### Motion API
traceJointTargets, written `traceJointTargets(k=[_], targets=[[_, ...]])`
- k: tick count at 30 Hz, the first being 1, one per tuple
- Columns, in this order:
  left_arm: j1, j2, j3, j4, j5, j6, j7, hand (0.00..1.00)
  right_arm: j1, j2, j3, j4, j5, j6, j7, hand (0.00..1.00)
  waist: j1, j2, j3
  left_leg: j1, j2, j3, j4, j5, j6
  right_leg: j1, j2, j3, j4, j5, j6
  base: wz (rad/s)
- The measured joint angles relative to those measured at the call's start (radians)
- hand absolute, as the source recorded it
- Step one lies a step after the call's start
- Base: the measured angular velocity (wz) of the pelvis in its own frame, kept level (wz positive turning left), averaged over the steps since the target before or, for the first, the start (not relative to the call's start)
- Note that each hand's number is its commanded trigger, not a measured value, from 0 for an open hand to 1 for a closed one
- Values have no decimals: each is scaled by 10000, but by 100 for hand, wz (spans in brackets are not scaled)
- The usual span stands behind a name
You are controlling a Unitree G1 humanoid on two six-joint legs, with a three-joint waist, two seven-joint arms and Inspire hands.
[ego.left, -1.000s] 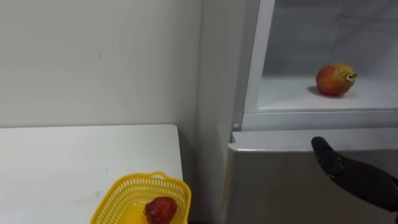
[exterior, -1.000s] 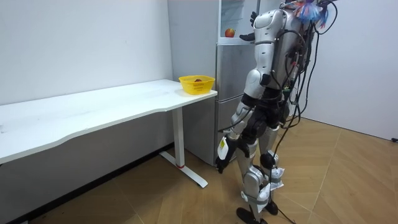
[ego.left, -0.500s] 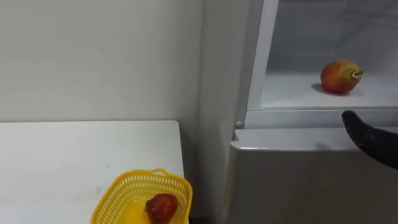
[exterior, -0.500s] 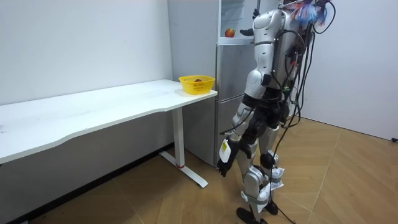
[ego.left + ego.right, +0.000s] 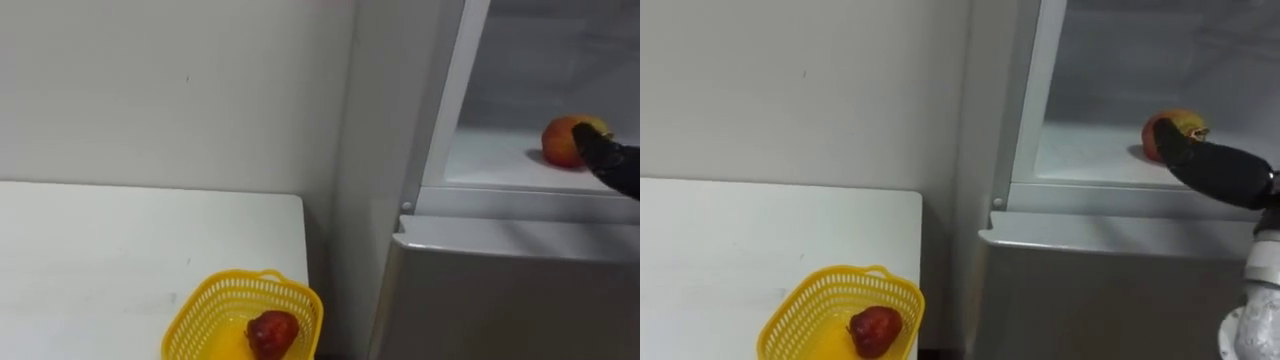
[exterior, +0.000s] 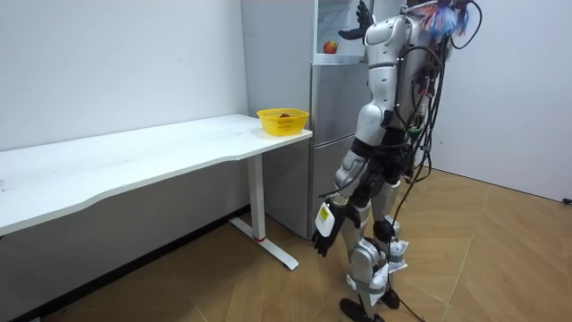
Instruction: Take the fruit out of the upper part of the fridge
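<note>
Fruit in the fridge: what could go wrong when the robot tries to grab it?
1. The right hand reaches in with straight fingers at the round fruit. A nudge might roll it deeper along the shelf.
2. Nothing is curled round the fruit yet, so a loose hold could let it fall off the shelf's front edge.
3. The yellow basket sits near the table's edge, so a rough drop might tip it.

White fridge shelf (image 5: 1090, 150) lies bare left of the round red-yellow fruit (image 5: 1158, 128). The black right hand (image 5: 1215, 168) covers the fruit's right side. The white frame post (image 5: 1026, 100) stands further left.
</note>
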Motion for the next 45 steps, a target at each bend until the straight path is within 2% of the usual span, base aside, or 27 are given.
traceJointTargets(k=[4, 5, 9, 10, 16, 19, 23, 25, 31, 35, 38, 40, 42, 45], targets=[[82, 2, 3, -29, -9, 74, 100, 0, -451, -208, 15, 779, 711, 285, 199, 0, 75, -13, 86, -15, -4, -91, -25, 1, -4, 34, -12, -28, -5, -1, -1, 6], [64, -1, 4, -59, 1, 86, 101, 0, -554, -251, 22, 970, 846, 296, 257, 0, 82, -18, 87, -26, -4, -113, -17, 1, -5, 33, -25, -43, -7, -1, -1, 8], [137, -5, 41, -96, 45, 212, 72, 0, -1458, -640, 16, 2334, 1254, 633, 541, 0, 68, -36, 67, -117, -9, -201, 126, 3, -13, 19, -79, -248, -23, -1, -1, 8], [178, -4, 118, -193, 51, 241, 13, 0, -1557, -729, 23, 2433, 1255, 677, 644, 0, 71, -57, 18, -169, -9, -209, 138, 10, -22, -34, -84, -271, -10, -1, -2, 3], [715, 37, 408, -1303, 57, 246, -112, 0, -2116, -826, 24, 2548, 1261, 810, 1042, 0, 132, -131, 5, -172, -8, -220, 195, 25, -37, -30, -90, -309, -7, 1, -4, 0], [705, 54, 498, -1477, 50, 231, -118, 0, -2518, -916, 59, 3083, 1355, 820, 1334, 0, 140, -197, -5, -192, -26, -336, 205, 24, -35, 43, -103, -402, -15, 0, -4, 9], [749, 76, 659, -1523, 54, 259, -118, 0, -2556, -1315, 149, 3672, 1482, 943, 1806, 0, 221, -330, -67, -174, -33, -501, 221, 23, -36, 145, -111, -531, -10, -1, -3, 14], [775, 75, 714, -1523, 65, 284, -145, 0, -2742, -1494, 397, 4161, 1486, 1011, 2107, 0, 242, -366, -56, -171, -35, -530, 245, 21, -39, 192, -112, -546, -22, 0, -4, 4], [918, 91, 1101, -1573, 63, 473, -430, 0, -2825, -1582, 407, 4540, 1524, 1414, 2690, 0, 249, -444, -38, -196, -52, -542, 314, 19, -41, 206, -126, -549, -29, -1, -6, 0], [992, 107, 1115, -1574, 64, 528, -548, 0, -2833, -1894, 421, 4544, 1528, 1471, 2972, 0, 257, -458, -35, -195, -83, -548, 316, 22, -36, 217, -149, -554, -45, -7, -12, 0], [1008, 153, 1099, -1573, 60, 536, -564, 0, -2909, -2088, 646, 4670, 1526, 1470, 3025, 0, 277, -552, -4, -162, -88, -548, 315, 22, -35, 264, -145, -555, -87, -7, -11, 0], [1028, 178, 1073, -1573, 56, 633, -534, 0, -3253, -2157, 1013, 5347, 1527, 1510, 3241, 0, 247, -663, -4, -176, -86, -552, 315, 22, -35, 292, -124, -557, -182, 4, -28, 0], [1022, 177, 1016, -1573, 56, 646, -525, 0, -3411, -2196, 1216, 5613, 1541, 1681, 3333, 0, 245, -705, -34, -180, -88, -558, 313, 20, -34, 290, -125, -565, -187, 4, -28, 0], [950, 183, 1008, -1571, 56, 684, -497, 0, -3534, -2271, 1284, 5968, 1612, 1696, 3410, 0, 270, -717, -43, -185, -96, -607, 315, 19, -33, 287, -141, -687, -185, 6, -25, 5]])
